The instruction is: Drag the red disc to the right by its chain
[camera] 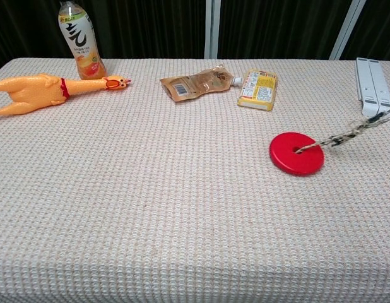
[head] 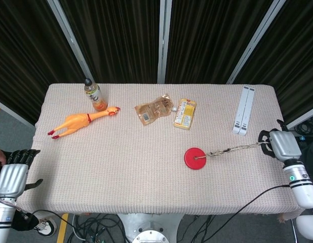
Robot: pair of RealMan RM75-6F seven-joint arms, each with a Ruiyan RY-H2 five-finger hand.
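Note:
The red disc [head: 195,158] [camera: 296,153] lies flat on the table, right of centre. Its chain [head: 232,149] [camera: 348,133] runs taut from the disc's middle hole to the right. At the table's right edge my right hand [head: 278,145] grips the chain's far end, fingers curled around it; the chest view does not show this hand. My left hand [head: 12,174] hangs off the table's left side, a little higher than its top, fingers apart and holding nothing.
A rubber chicken [head: 78,122] and a drink bottle [head: 95,95] sit at the back left. Two snack packets [head: 154,110] [head: 185,113] lie at the back centre. A white bar [head: 243,109] rests near the back right, just beyond the chain.

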